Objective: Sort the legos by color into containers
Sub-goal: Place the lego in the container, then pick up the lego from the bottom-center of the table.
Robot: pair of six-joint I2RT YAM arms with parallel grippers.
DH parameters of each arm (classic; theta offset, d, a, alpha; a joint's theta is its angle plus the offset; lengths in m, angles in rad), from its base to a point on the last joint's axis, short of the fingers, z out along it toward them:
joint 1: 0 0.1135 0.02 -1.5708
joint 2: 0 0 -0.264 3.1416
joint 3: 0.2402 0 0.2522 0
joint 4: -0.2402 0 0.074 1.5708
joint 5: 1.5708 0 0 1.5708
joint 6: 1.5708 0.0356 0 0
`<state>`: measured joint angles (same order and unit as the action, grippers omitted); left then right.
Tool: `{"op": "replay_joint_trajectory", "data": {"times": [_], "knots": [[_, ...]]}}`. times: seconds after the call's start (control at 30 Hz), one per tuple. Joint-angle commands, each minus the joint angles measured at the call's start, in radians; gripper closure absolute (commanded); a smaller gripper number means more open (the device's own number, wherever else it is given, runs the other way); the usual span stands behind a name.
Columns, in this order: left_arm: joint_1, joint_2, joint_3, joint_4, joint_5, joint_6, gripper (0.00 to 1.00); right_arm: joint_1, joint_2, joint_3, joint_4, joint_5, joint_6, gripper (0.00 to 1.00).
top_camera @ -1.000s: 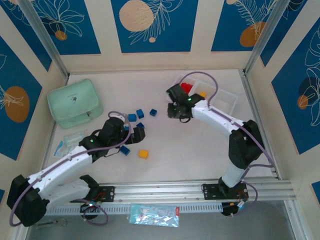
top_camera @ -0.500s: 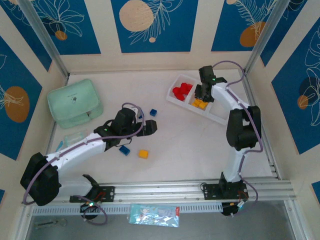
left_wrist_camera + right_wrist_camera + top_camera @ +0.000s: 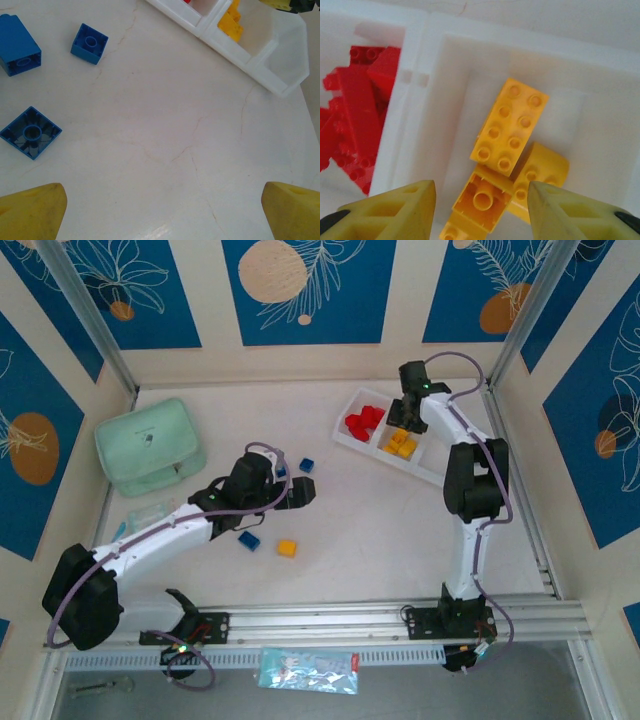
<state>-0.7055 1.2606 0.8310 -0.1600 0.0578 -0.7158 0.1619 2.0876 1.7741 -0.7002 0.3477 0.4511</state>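
The right gripper (image 3: 481, 212) hung over the middle compartment of the tray (image 3: 432, 472), which lay slantwise at the upper right of the overhead view. Its jaws stood partly apart, narrow rather than wide, with nothing clamped between them. Straight below, four yellow legos (image 3: 512, 127) lay bunched on the compartment floor, one of them upside down with its hollow showing. In the compartment to the left, a heap of red legos (image 3: 350, 105) filled the left edge of the right wrist view.

The left gripper (image 3: 162, 215) hovered over bare table near the centre of the overhead view, its jaws wide and holding nothing. In the left wrist view, three blue legos (image 3: 89, 43) sat along the left side. A tall one was at the upper left edge and a small square one lay just beside it. A flat one lay upside down lower in the frame. The tray's end showed at the upper right of that view.

From above, a blue brick (image 3: 249, 540) and an orange brick (image 3: 287, 548) lay near each other below the left arm, left of centre. The mint case (image 3: 150, 445) sat at the left.
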Motion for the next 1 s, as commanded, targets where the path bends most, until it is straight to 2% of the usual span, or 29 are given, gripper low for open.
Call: {"op": "replay_joint_trajectory", "data": {"times": [0.0,0.13,0.4,0.7,0.97], "knots": [[-0.005,-0.022,0.026,-0.032,-0.032,0.035,0.01,0.047,-0.124,-0.072,-0.004,-0.036,-0.008,0.47],[0.0,-0.058,-0.003,-0.045,-0.053,0.036,0.01,0.11,-0.231,-0.202,0.041,-0.071,0.009,0.45],[0.014,-0.157,-0.076,-0.12,-0.094,0.013,0.01,0.296,-0.374,-0.398,0.059,-0.101,0.012,0.39],[0.026,-0.319,-0.211,-0.196,-0.156,-0.072,0.01,0.547,-0.397,-0.523,0.096,-0.138,0.054,0.34],[0.032,-0.479,-0.25,-0.396,-0.249,-0.151,0.01,0.714,-0.373,-0.589,0.19,-0.21,0.113,0.29]]}}
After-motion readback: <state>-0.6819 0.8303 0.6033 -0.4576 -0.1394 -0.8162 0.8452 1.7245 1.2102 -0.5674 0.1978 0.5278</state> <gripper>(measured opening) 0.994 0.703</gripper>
